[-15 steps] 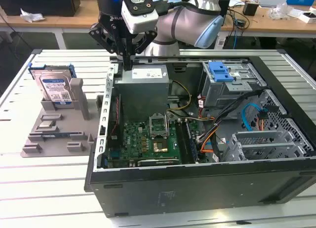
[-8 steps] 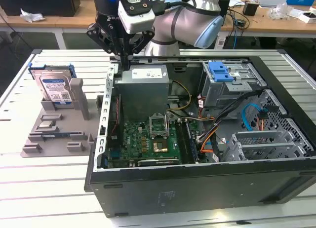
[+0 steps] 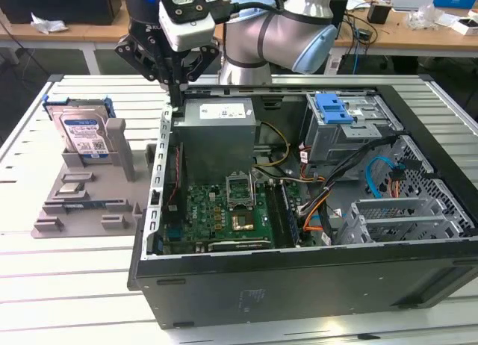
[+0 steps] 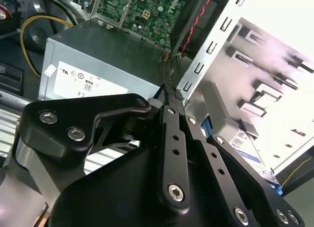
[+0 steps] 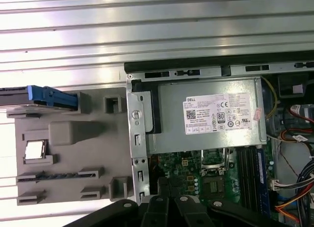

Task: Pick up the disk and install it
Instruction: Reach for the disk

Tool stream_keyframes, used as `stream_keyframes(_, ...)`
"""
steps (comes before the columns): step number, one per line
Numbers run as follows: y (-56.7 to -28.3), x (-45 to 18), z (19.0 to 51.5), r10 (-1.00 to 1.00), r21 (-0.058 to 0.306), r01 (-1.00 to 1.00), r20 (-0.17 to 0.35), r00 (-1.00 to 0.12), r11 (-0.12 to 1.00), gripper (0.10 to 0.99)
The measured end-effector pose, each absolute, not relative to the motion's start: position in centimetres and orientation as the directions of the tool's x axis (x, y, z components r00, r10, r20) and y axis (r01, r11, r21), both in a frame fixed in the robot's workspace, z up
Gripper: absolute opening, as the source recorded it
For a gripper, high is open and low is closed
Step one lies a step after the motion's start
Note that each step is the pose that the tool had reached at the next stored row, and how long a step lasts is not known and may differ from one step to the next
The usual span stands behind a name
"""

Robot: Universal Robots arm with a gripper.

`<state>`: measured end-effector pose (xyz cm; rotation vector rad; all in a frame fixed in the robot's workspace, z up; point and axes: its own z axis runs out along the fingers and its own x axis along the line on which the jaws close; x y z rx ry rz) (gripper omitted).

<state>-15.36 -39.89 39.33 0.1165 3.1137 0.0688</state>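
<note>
Your hand (image 3: pixel 173 97) hangs at about 11 o'clock in the exterior view, pointing down over the wall of the open computer case (image 3: pixel 299 285), beside the grey power supply box (image 3: pixel 216 128). Its fingers are drawn narrow, tips together, with nothing between them. You cannot tell whether the tips touch the case rim. The disk (image 3: pixel 84 132) is well apart from the hand, at about 8 o'clock from it. It stands upright in a grey holder (image 3: pixel 82 203) on the tabletop (image 3: pixel 45 285), with its lower part hidden behind the holder's front block. In the first wrist view the disk (image 5: pixel 49 97) shows edge-on and is cut off by the frame. In the second wrist view the disk (image 4: pixel 243 141) shows a strip of its label, the rest hidden behind the hand's black links.
</note>
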Motion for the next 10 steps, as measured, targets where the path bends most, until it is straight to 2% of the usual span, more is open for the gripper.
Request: stream_keyframes(10,-39.9,-18.0,39.3,0.075,0.045,0.074,-0.023,-0.997,0.996,0.102)
